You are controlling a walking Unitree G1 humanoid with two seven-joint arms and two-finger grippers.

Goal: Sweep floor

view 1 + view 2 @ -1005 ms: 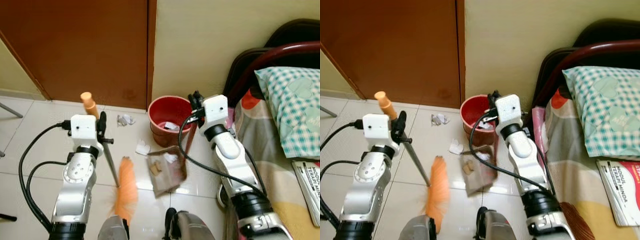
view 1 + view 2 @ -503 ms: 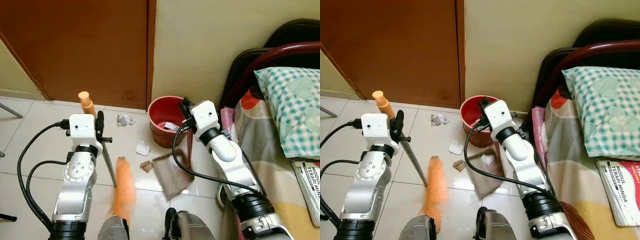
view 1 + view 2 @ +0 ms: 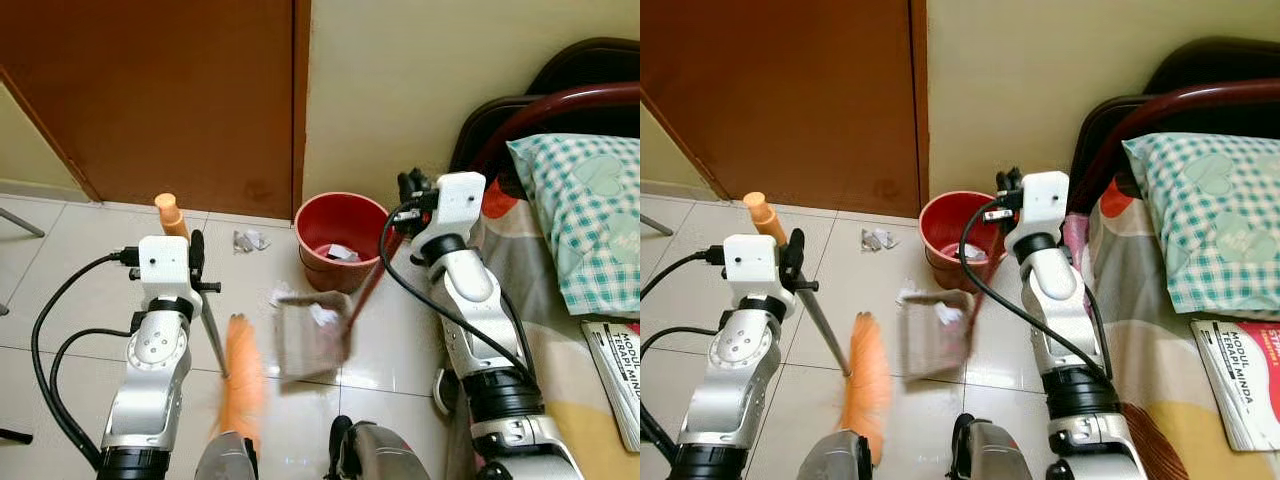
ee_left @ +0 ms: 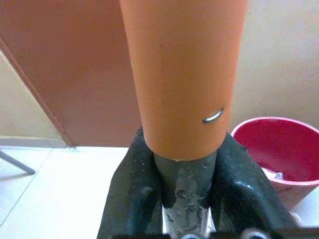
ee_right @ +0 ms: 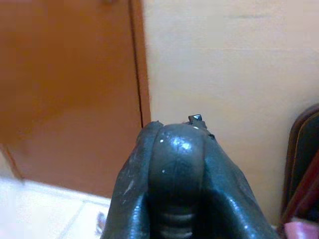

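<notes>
On the tiled floor, head views: broom (image 3: 240,375), orange bristles down on the tile, grey shaft slanting up and away to its orange cap; left gripper (image 3: 197,262) clamped on the shaft below the cap; dustpan (image 3: 312,335) tilted beside the red bucket (image 3: 340,225), its long handle rising to the right gripper (image 3: 412,190); paper scrap (image 3: 248,240) by the door. Left wrist view: fingers (image 4: 130,199) closed on the shaft. Right wrist view: fingers (image 5: 219,199) closed round the dark handle end.

Glossy tiled floor (image 3: 60,260), red bucket (image 3: 340,238), crumpled paper scraps (image 3: 248,240) near door
</notes>
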